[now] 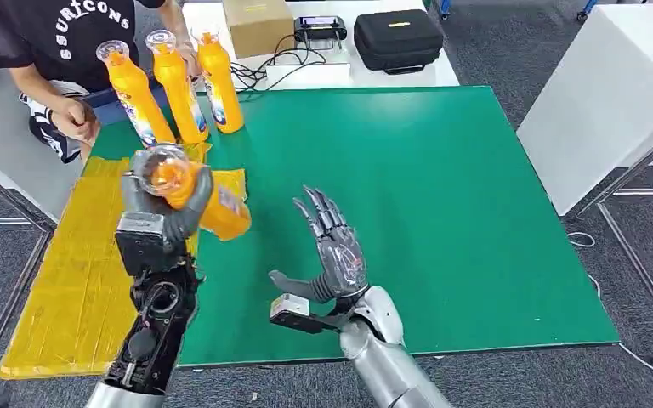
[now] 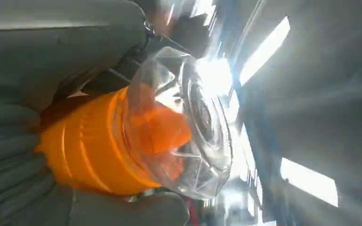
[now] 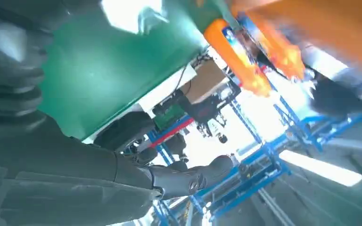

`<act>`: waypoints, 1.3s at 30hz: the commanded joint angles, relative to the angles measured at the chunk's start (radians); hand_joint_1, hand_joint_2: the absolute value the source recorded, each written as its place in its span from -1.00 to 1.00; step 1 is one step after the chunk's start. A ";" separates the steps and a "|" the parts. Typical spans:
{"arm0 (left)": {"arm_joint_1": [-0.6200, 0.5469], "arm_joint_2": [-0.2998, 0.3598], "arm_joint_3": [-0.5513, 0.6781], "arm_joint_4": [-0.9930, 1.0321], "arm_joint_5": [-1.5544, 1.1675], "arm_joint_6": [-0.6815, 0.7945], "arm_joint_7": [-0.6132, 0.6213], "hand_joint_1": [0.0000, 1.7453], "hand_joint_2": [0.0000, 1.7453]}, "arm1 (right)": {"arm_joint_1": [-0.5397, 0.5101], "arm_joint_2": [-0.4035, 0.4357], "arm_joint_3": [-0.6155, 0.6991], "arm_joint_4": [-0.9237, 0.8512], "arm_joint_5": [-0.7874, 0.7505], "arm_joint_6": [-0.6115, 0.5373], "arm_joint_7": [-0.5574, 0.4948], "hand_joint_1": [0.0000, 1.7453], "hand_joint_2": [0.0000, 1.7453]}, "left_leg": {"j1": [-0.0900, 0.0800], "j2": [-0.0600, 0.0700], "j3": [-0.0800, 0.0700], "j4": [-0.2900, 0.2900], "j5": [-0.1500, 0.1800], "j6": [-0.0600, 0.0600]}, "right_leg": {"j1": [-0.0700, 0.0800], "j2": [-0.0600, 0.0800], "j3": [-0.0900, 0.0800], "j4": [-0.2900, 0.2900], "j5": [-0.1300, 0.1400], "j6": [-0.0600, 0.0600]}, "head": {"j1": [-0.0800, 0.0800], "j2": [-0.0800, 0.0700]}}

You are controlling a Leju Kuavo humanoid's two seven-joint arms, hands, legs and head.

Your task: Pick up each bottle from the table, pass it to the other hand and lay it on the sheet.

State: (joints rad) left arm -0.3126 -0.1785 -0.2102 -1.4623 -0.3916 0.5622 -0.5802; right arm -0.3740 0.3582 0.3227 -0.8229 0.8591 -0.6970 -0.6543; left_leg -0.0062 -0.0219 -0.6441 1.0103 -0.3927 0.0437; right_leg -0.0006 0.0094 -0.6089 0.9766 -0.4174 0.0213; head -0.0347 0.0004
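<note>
Glossy plastic bottle [image 1: 208, 204] w/ clear cap, matt mat [image 1: 442, 195]

An orange bottle [image 1: 194, 197] with a clear domed cap is gripped in the left hand [image 1: 163, 219], tilted with its cap toward the robot, above the yellow sheet [image 1: 76, 272] draped over the bench's left edge. Three more orange bottles [image 1: 174, 89] stand upright in a row near the far-left corner.
</note>
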 commanded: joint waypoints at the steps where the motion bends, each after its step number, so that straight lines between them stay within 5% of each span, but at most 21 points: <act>1: -0.025 0.062 0.055 -0.123 -0.457 0.136 0.169 1.00 1.00 | 0.129 -0.085 0.006 -0.465 -0.207 -0.001 -0.044 -1.00 1.00 | 0.000 0.000 0.006 0.001 -0.004 -0.003 | 0.000 -0.003 0.006 0.001 -0.004 0.000 | 0.000 0.000; 3: -0.023 -0.015 0.179 -0.148 -0.744 0.136 0.165 1.00 1.00 | 0.171 -0.193 0.096 -0.640 -0.406 -0.001 -0.030 -1.00 1.00 | 0.000 -0.002 0.004 0.001 -0.003 -0.003 | 0.000 -0.004 0.005 0.001 -0.004 0.000 | 0.000 0.000; 5: -0.044 -0.010 0.205 -0.084 -0.991 0.136 0.299 1.00 1.00 | 0.225 -0.248 0.109 -0.818 -0.535 -0.001 -0.044 -1.00 1.00 | 0.000 -0.003 0.004 0.001 -0.003 -0.002 | 0.000 -0.005 0.006 0.000 -0.004 0.001 | 0.000 0.000; 9: -0.044 -0.010 0.205 -0.084 -0.991 0.136 0.299 1.00 1.00 | 0.225 -0.248 0.109 -0.818 -0.535 -0.001 -0.044 -1.00 1.00 | -0.001 -0.003 0.010 0.001 -0.005 -0.003 | -0.001 -0.006 0.012 0.000 -0.006 0.001 | 0.002 0.000; 10: -0.044 -0.010 0.205 -0.084 -0.991 0.136 0.299 1.00 1.00 | 0.225 -0.248 0.109 -0.818 -0.535 -0.001 -0.044 -1.00 1.00 | -0.002 -0.002 0.001 0.000 -0.001 -0.001 | -0.001 -0.002 0.003 -0.001 -0.001 0.000 | 0.000 0.000; 13: -0.171 0.138 -0.008 0.232 -1.179 0.032 0.628 1.00 1.00 | 0.268 -0.229 0.078 -0.959 -0.530 -0.001 -0.044 -1.00 1.00 | -0.002 -0.003 0.005 0.000 -0.002 -0.003 | -0.001 -0.005 0.006 0.000 -0.003 0.000 | 0.000 0.000; 17: -0.333 0.151 -0.137 0.604 -1.179 -0.102 0.770 1.00 1.00 | 0.244 -0.239 0.087 -0.916 -0.543 -0.001 -0.044 -1.00 1.00 | -0.001 -0.013 0.007 -0.001 0.001 -0.003 | 0.000 -0.015 0.008 -0.001 -0.004 -0.001 | -0.001 0.000; 24: -0.460 0.101 -0.053 1.023 -1.178 -0.176 0.768 1.00 1.00 | 0.171 -0.240 0.101 -0.822 -0.570 -0.001 -0.044 -1.00 1.00 | -0.001 0.002 0.007 -0.001 0.000 -0.003 | 0.000 -0.001 0.007 -0.001 0.000 0.000 | 0.000 0.000; 39: -0.429 0.159 -0.004 1.190 -1.152 -0.352 0.865 1.00 1.00 | 0.100 -0.233 0.159 -0.719 -0.584 -0.001 -0.016 -1.00 1.00 | 0.000 0.005 0.007 -0.001 0.000 -0.003 | 0.000 0.003 0.006 0.000 -0.001 -0.001 | 0.000 0.000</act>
State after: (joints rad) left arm -0.6998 -0.0630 -0.2319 -0.4392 -1.5457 0.2542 0.2719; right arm -0.2145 0.1476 0.4448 -1.6461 0.2804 -0.6977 -0.6737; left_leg -0.0064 -0.0220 -0.6448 1.0104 -0.3904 0.0436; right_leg -0.0008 0.0094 -0.6090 0.9774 -0.4165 0.0209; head -0.0347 0.0008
